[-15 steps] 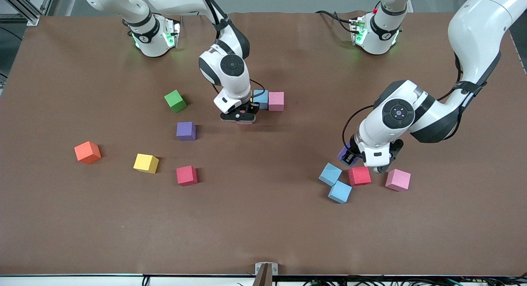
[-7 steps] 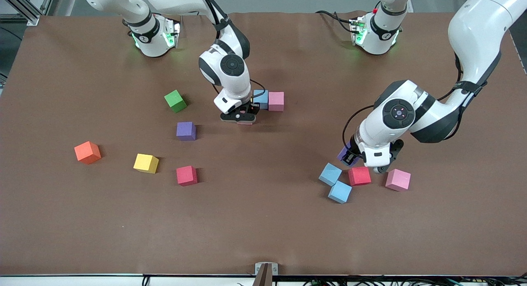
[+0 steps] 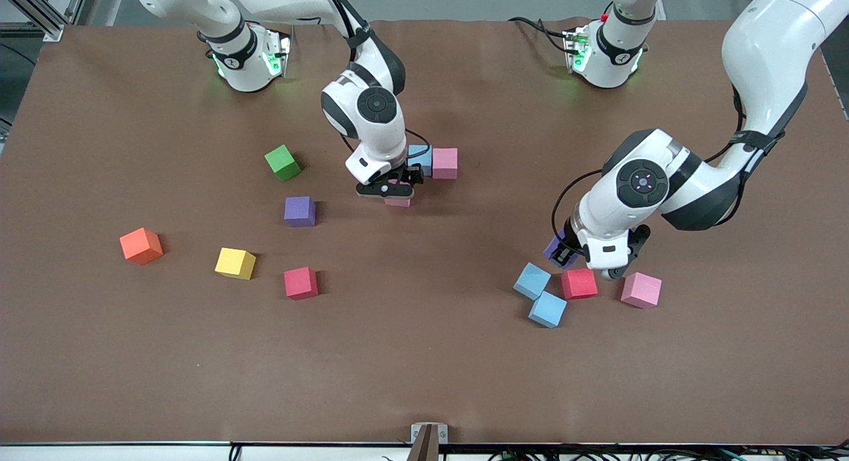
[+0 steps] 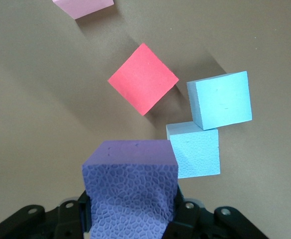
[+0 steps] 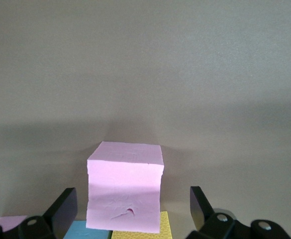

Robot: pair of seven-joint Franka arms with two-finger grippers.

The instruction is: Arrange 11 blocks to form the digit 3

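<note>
My right gripper [image 3: 391, 190] [image 5: 133, 204] stands open around a pink block [image 3: 398, 201] [image 5: 125, 191] that rests on the table, both fingers clear of its sides. That block touches a yellow block [image 5: 140, 230] and a light blue block [image 3: 420, 157] [image 5: 88, 232], with another pink block [image 3: 444, 162] beside them. My left gripper [image 3: 564, 254] [image 4: 130, 219] is shut on a purple block [image 3: 553, 249] [image 4: 130, 189], well above the table by a red block [image 3: 579, 283] [image 4: 143, 78], two light blue blocks [image 3: 532, 280] [image 3: 548, 308] and a pink block [image 3: 641, 289].
Toward the right arm's end lie a green cube [image 3: 282, 162], a purple block [image 3: 300, 211], an orange cube [image 3: 140, 245], a yellow block [image 3: 235, 263] and a red block [image 3: 300, 282]. A metal bracket [image 3: 428, 434] sits at the table's edge nearest the front camera.
My right gripper has opened and let go of the pink block, then risen slightly. The left arm has not moved.
</note>
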